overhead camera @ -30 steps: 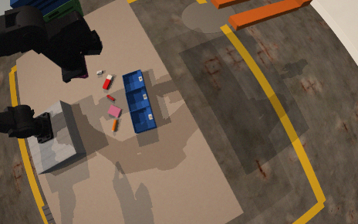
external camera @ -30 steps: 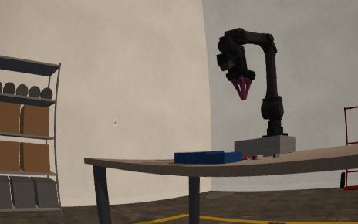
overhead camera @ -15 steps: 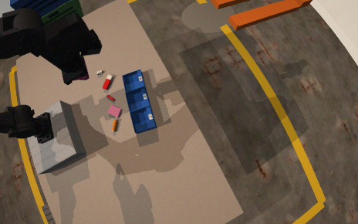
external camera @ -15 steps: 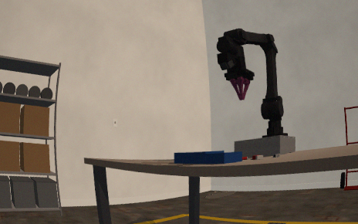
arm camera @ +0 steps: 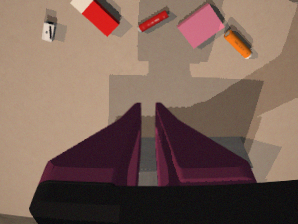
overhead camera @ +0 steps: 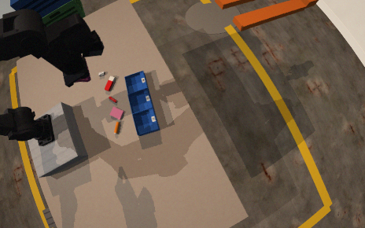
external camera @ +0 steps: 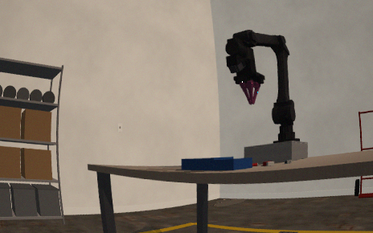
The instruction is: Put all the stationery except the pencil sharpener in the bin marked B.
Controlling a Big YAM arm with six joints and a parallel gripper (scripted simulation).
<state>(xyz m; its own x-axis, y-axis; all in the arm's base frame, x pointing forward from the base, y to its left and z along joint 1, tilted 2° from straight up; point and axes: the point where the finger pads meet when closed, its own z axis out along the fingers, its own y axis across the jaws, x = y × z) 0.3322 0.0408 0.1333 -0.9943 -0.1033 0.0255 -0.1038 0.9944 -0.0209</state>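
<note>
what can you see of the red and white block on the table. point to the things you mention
The red and white block [overhead camera: 109,83] [external camera: 268,163] [arm camera: 101,17] is a small oblong piece, mostly plain red with a white end, looking like an eraser. It lies flat on the table, between the small whitish piece [overhead camera: 101,74] [arm camera: 48,31] and the small red piece [overhead camera: 113,100] [arm camera: 153,21], outside the blue bins [overhead camera: 141,103] [external camera: 217,164]. Only the table touches it. Its material is unclear.

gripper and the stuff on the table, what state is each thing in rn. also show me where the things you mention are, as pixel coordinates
Black and purple end effector [overhead camera: 76,82] [external camera: 252,104] [arm camera: 148,112]: nearly closed, narrow gap, holding nothing, raised above the table
Blue three-compartment bin row [overhead camera: 130,91] [external camera: 209,164]: upright, open-topped, on the table
Red-and-white block [overhead camera: 109,83] [arm camera: 101,18]: lying flat, outside the bins
Pink block [overhead camera: 116,113] [arm camera: 201,26]: lying flat, outside the bins
Small orange cylinder [overhead camera: 116,127] [arm camera: 238,44]: lying on its side, outside the bins
</note>
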